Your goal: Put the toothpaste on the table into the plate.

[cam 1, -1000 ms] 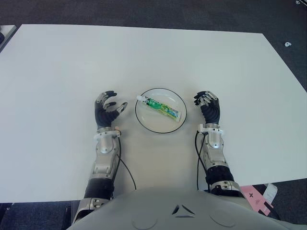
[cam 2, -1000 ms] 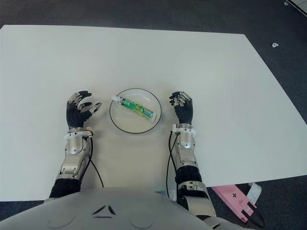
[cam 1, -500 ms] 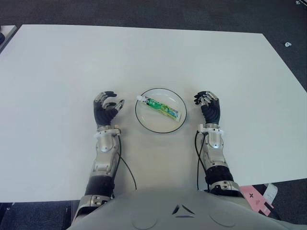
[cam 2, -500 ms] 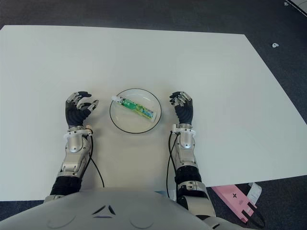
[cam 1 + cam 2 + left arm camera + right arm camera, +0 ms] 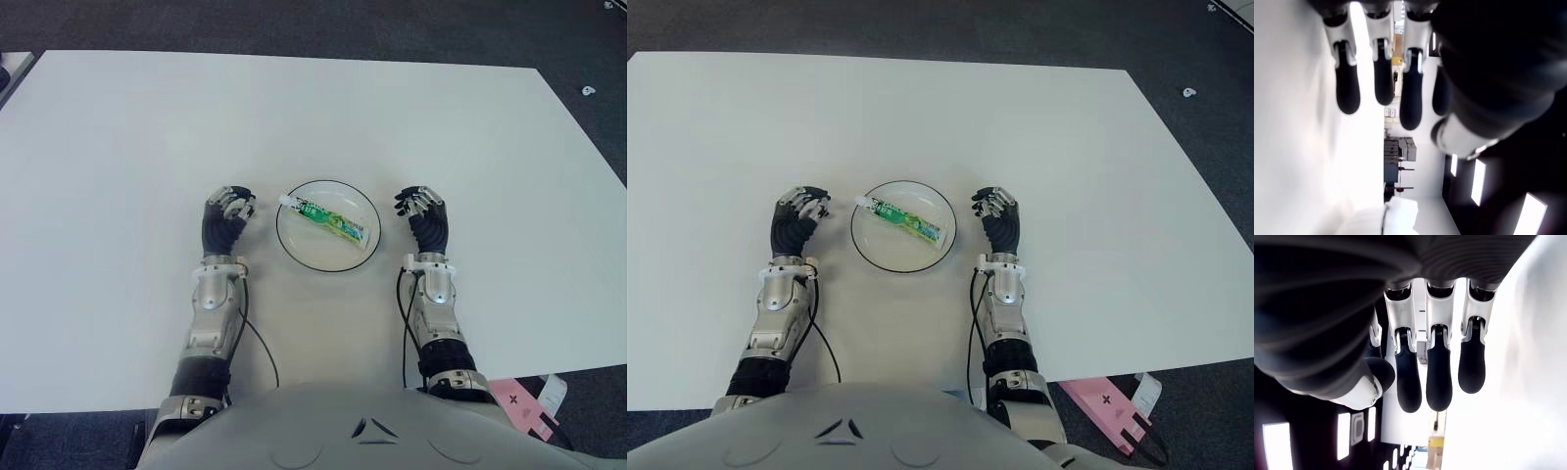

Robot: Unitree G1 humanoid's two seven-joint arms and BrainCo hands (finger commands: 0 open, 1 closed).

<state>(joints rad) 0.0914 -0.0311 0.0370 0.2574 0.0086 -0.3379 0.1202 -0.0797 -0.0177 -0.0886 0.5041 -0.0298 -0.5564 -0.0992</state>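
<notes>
- While both our forearms reach forward over the table (image 5: 118,147), our left hand (image 5: 224,217) shows just left of the plate (image 5: 294,250), apart from its rim, thumb side up.
- Our left fingers (image 5: 1347,95) are curled and side by side with narrow gaps between them, the thumb (image 5: 1469,137) folded across above them; they hold nothing.
- Our right hand (image 5: 425,217) shows just right of the plate, likewise clear of the rim and thumb side up.
- Our right fingers (image 5: 1440,382) are bent the same way, close together, the thumb (image 5: 1364,384) tucked beside them, with nothing in the grasp.
- We see the toothpaste (image 5: 327,221) lying flat inside the plate, slanted, its cap end toward the far left rim and its flat end toward the near right.
- We see a bare white tabletop, with dark floor (image 5: 294,24) beyond its far edge and to its right.
- We notice a pink object (image 5: 524,403) on the floor past the near right corner.
</notes>
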